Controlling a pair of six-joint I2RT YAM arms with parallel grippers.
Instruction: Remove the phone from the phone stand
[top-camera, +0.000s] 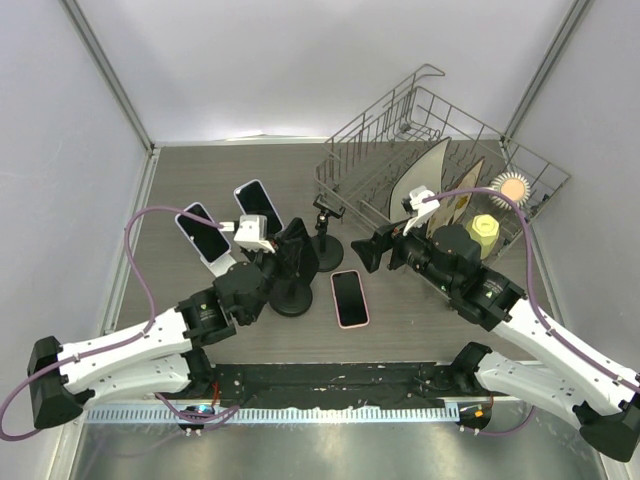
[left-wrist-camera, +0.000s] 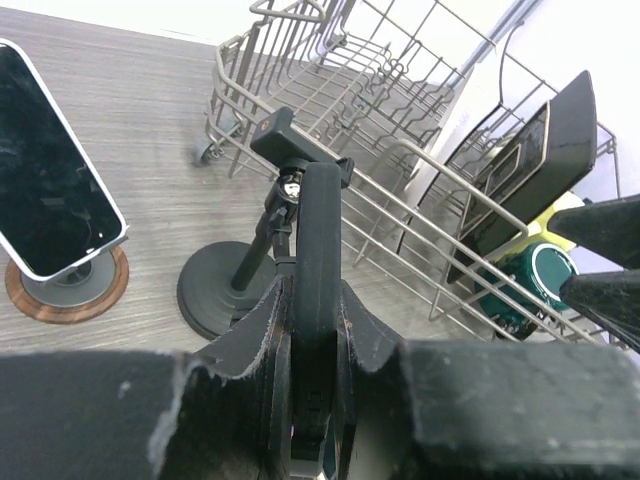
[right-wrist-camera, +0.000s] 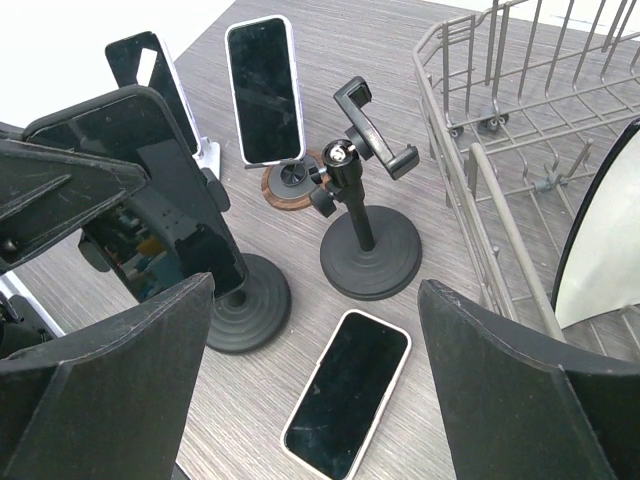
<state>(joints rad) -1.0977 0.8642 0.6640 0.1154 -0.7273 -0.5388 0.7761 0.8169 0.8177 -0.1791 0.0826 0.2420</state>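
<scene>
Jaws of our left gripper (left-wrist-camera: 315, 300) clamp the phone (left-wrist-camera: 318, 220); we should lift it straight out of the phone stand (right-wrist-camera: 243, 300). Jaws of the right gripper (right-wrist-camera: 315, 290) gape.

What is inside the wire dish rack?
The dish rack holds an upright white plate, a yellow item and an orange round item; the right arm hides its near corner.

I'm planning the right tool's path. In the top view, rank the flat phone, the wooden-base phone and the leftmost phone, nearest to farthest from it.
1. Flat phone, lying just on the near side of the right tool.
2. Wooden-base phone, farther left and back.
3. Leftmost phone, at the far left.
</scene>
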